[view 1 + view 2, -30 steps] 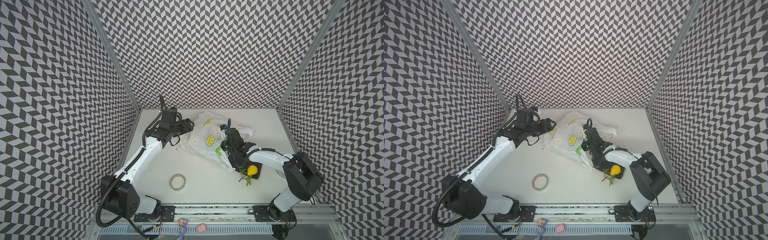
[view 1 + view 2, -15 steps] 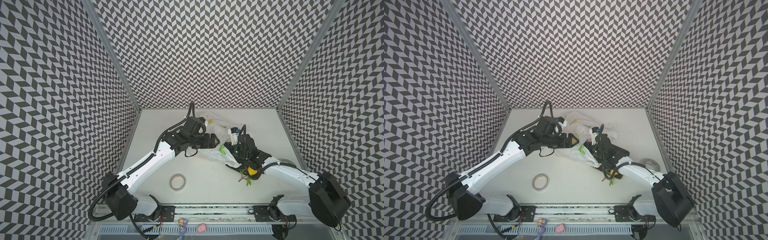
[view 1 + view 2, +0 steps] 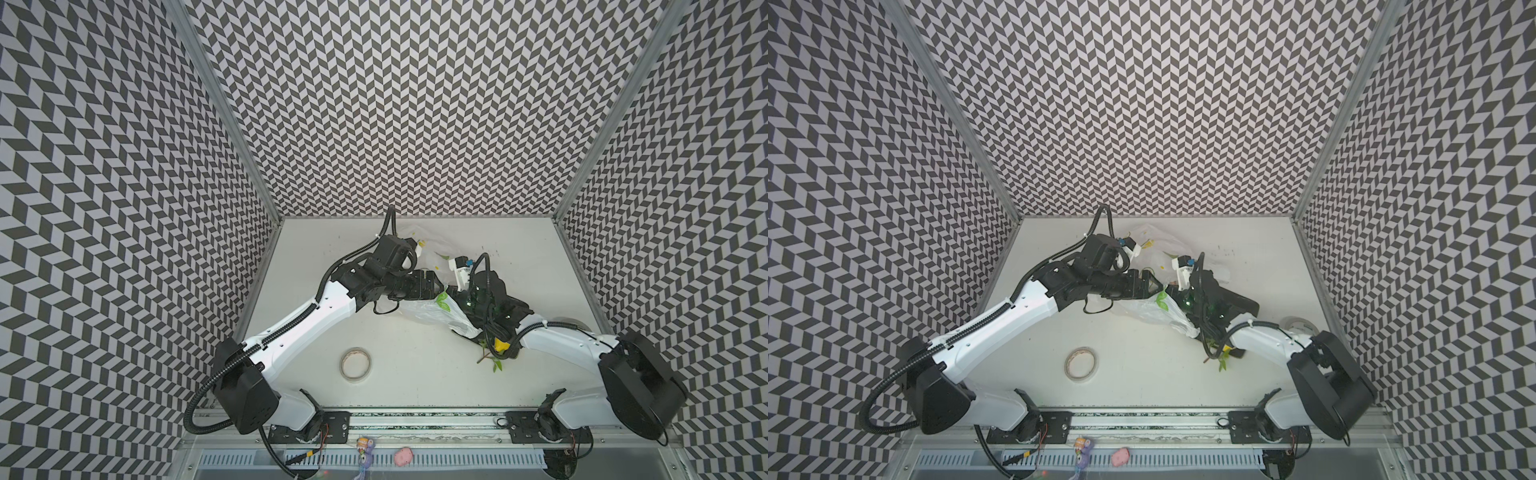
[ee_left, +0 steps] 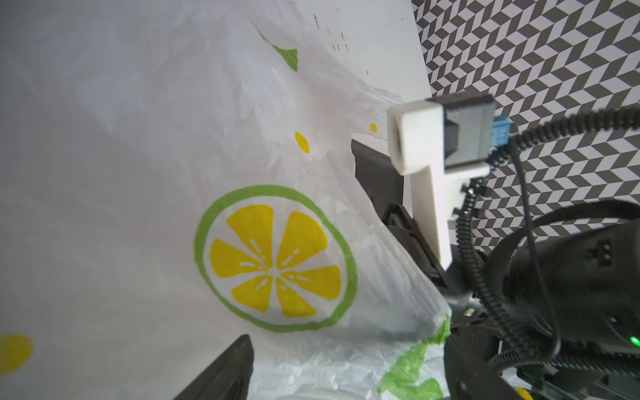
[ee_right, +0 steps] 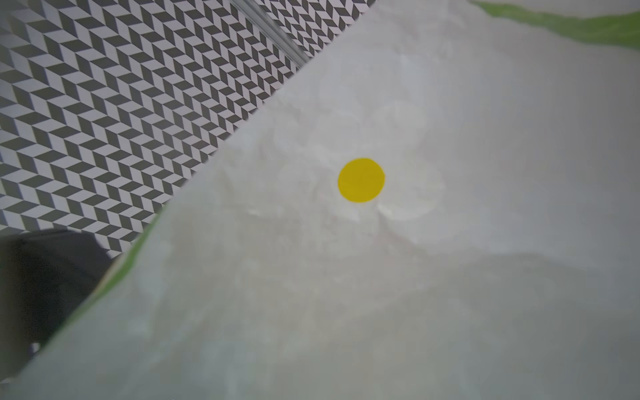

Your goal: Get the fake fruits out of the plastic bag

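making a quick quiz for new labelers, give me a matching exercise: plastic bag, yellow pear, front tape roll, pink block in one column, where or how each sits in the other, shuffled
Column 1
1. plastic bag
2. yellow pear
3. front tape roll
4. pink block

Column 2
a. off the table, on the slotted strip below its front edge
b. lying flat, touching nothing
c. crumpled mid-table
d. next to a leafy twig, right of the bag

Pairs: 1-c, 2-d, 3-b, 4-a

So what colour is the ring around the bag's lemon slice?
Green. The ring shows best in the left wrist view.
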Controlling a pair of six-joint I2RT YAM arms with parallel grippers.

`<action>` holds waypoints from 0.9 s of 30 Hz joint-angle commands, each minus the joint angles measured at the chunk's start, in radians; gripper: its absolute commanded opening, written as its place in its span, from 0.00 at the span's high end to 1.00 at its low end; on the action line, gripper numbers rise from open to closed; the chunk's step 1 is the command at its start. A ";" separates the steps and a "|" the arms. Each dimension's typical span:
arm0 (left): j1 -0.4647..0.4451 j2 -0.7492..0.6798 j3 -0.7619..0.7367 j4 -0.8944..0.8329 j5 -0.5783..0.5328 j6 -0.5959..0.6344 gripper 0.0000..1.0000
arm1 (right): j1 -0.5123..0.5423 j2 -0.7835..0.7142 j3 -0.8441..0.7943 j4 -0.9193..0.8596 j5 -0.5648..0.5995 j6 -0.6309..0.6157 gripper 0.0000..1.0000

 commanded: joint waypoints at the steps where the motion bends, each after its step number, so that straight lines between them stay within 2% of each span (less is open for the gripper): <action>1: -0.008 -0.062 -0.032 -0.021 -0.024 0.004 0.13 | -0.002 0.049 0.064 0.042 -0.010 0.044 0.14; 4: -0.013 -0.097 -0.063 -0.049 -0.071 0.016 0.08 | 0.000 0.088 0.089 0.076 -0.035 0.071 0.15; 5: -0.013 -0.105 -0.073 -0.057 -0.087 0.024 0.01 | 0.000 0.095 0.094 0.084 -0.043 0.078 0.15; 8: -0.012 -0.105 -0.046 -0.127 -0.192 0.109 0.00 | 0.002 0.105 0.098 0.092 -0.063 0.087 0.15; 12: -0.044 -0.124 -0.011 -0.156 -0.327 0.314 0.00 | 0.001 0.099 0.084 0.090 -0.068 0.088 0.16; 14: -0.116 -0.187 -0.078 -0.062 -0.417 0.476 0.01 | 0.001 0.097 0.081 0.085 -0.073 0.085 0.16; 16: -0.193 -0.291 -0.201 0.109 -0.498 0.685 0.02 | 0.001 0.093 0.076 0.079 -0.073 0.081 0.16; 19: -0.201 -0.423 -0.373 0.338 -0.436 0.936 0.03 | 0.001 0.086 0.075 0.065 -0.071 0.071 0.16; 21: -0.198 -0.466 -0.454 0.420 -0.394 1.080 0.03 | 0.001 0.079 0.075 0.059 -0.066 0.069 0.16; 23: -0.185 -0.455 -0.485 0.454 -0.390 1.147 0.05 | 0.002 0.075 0.074 0.053 -0.063 0.066 0.16; 27: -0.155 -0.385 -0.479 0.486 -0.372 1.215 0.16 | 0.000 0.065 0.078 0.043 -0.056 0.060 0.16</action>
